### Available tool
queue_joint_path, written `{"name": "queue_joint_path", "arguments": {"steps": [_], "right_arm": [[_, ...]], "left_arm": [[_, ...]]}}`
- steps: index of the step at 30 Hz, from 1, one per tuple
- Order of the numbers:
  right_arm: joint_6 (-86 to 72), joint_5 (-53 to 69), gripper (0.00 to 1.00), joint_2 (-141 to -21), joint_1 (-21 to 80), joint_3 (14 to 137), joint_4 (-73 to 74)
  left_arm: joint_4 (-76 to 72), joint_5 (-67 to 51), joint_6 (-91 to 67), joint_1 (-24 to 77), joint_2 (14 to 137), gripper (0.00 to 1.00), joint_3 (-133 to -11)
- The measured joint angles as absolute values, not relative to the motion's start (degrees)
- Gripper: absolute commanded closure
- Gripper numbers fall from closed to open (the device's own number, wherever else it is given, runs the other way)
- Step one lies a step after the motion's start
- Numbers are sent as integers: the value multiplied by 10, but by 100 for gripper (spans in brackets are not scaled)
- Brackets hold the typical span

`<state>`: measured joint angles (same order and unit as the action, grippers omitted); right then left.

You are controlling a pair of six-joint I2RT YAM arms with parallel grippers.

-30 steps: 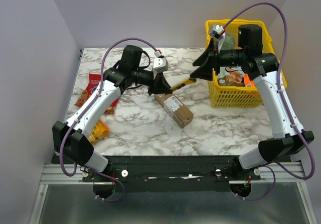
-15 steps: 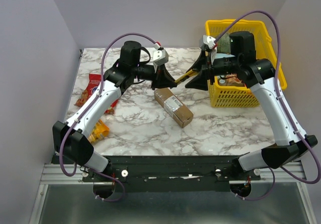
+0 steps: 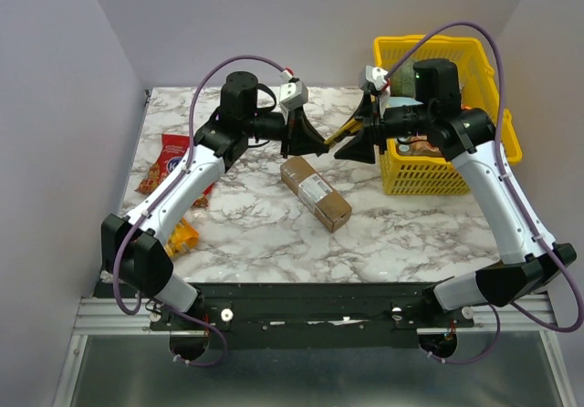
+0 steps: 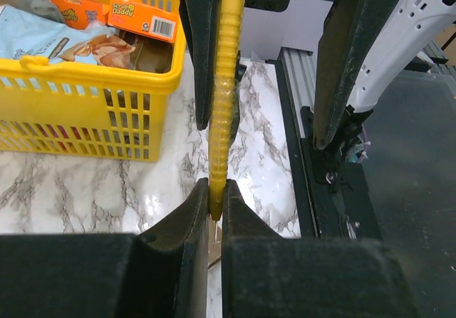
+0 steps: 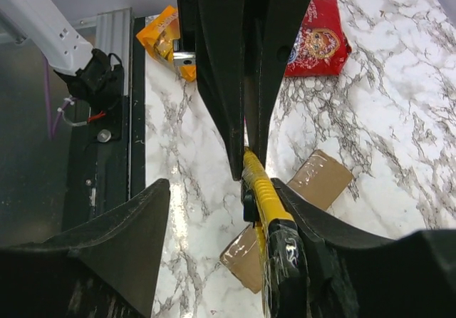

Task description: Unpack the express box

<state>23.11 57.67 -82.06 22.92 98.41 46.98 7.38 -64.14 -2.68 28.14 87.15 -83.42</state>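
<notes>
The express box, a brown carton with a white label, lies on the marble table below both grippers; it also shows in the right wrist view. A yellow utility knife spans between the grippers above it. My left gripper is shut on the knife's tip, fingertips pinching it. My right gripper is open, and the knife handle rests against its right finger. In the top view the right gripper sits just right of the left one.
A yellow basket with snack packets stands at the right, also in the left wrist view. A red snack bag and an orange one lie at the left, also in the right wrist view.
My left gripper has risen a little, holding the knife tip. My right arm has swung left and come to meet the knife above the box.
</notes>
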Motion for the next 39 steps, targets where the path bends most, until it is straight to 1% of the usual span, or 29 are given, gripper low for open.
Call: {"name": "queue_joint_path", "arguments": {"steps": [14, 20, 23, 29, 30, 32, 34, 35, 36, 37, 39], "right_arm": [[219, 566, 42, -821, 230, 981, 458], [220, 554, 46, -821, 234, 981, 452], [220, 549, 50, -822, 235, 981, 448], [221, 540, 62, -822, 235, 981, 443], [222, 538, 67, -822, 235, 981, 442], [224, 534, 71, -822, 235, 981, 442], [228, 529, 85, -822, 235, 981, 442], [230, 527, 96, -822, 235, 981, 443], [232, 522, 100, -822, 235, 981, 444], [235, 519, 100, -822, 236, 980, 444], [236, 508, 100, -821, 238, 975, 442]], "left_arm": [[24, -652, -66, 283, 881, 100, -827], [6, -659, -80, 283, 888, 100, -827], [-5, -664, -89, 283, 892, 100, -827], [-16, -672, -102, 284, 896, 100, -827], [-17, -674, -104, 284, 896, 100, -827], [-17, -676, -105, 284, 896, 100, -826], [-17, -677, -105, 284, 896, 100, -826], [-17, -677, -105, 284, 896, 100, -826], [-16, -677, -103, 284, 896, 100, -826], [-14, -676, -98, 284, 896, 89, -826], [-3, -668, -88, 284, 896, 78, -826]]}}
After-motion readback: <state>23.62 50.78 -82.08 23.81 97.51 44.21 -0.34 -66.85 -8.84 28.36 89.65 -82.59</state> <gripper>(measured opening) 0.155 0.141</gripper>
